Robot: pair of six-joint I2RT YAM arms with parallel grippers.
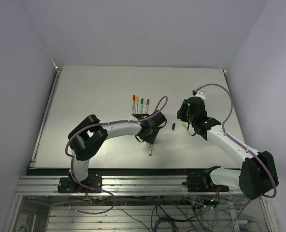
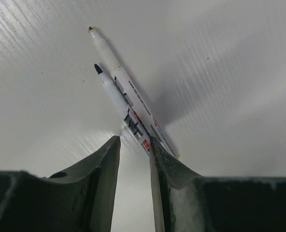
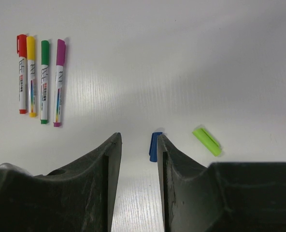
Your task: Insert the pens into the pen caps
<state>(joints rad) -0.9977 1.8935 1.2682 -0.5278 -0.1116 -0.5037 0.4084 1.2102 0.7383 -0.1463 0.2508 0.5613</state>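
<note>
Two uncapped pens lie side by side in the left wrist view, one with a dark blue tip (image 2: 115,96) and one with an olive tip (image 2: 126,82). My left gripper (image 2: 135,141) is open, its fingertips on either side of the blue-tipped pen's back end. In the top view it (image 1: 151,137) is over these pens (image 1: 151,149). My right gripper (image 3: 138,138) is open and empty. The blue cap (image 3: 154,147) lies on the table just by its right fingertip. The light green cap (image 3: 207,141) lies to the right. Both caps show in the top view, blue (image 1: 173,126) and light green (image 1: 184,126), near my right gripper (image 1: 183,117).
Four capped pens lie in a row at the back: red (image 3: 21,72), yellow (image 3: 31,75), green (image 3: 44,79) and purple (image 3: 59,82). The row also shows in the top view (image 1: 140,104), just beyond the left wrist. The table (image 1: 94,96) is white.
</note>
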